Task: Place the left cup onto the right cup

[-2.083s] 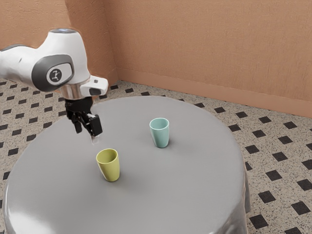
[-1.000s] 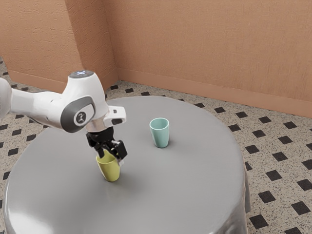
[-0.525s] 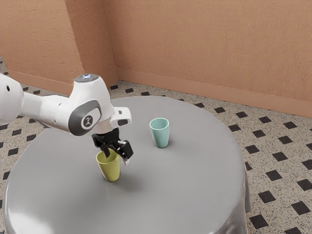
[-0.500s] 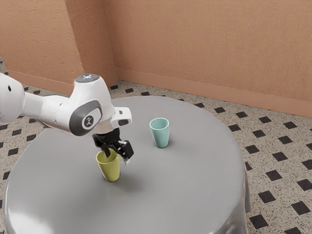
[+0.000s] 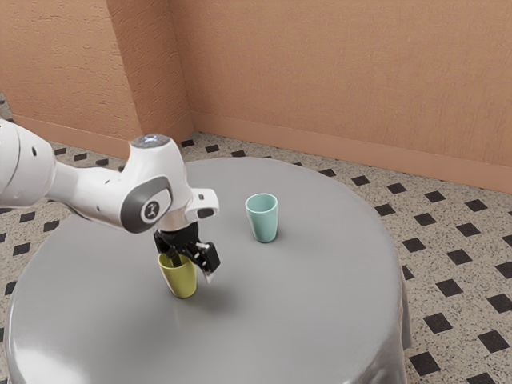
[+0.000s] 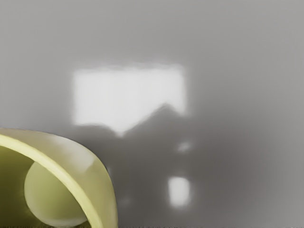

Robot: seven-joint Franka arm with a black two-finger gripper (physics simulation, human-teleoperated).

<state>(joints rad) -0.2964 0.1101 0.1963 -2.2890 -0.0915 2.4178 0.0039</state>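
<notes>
A yellow-green cup (image 5: 179, 280) stands upright on the round grey table (image 5: 312, 312), toward the exterior view's left. A teal cup (image 5: 262, 218) stands upright farther back and to the right, apart from it. My gripper (image 5: 192, 262) is down at the yellow-green cup's rim and straddles its right-hand wall: one finger reaches inside the cup, the other hangs outside. The fingers stand well apart, so the gripper is open. In the wrist view the yellow-green cup's rim and inside (image 6: 71, 166) lie close under my hand, over the grey tabletop (image 6: 228, 57).
The table's edge curves round in front and at the right, with a checkered floor (image 5: 464, 264) below. An orange wall (image 5: 360, 72) rises behind the table.
My hand has come across from the left and lowered onto the yellow-green cup's rim, sinking a little more in the last half second. Both cups have stayed put.
</notes>
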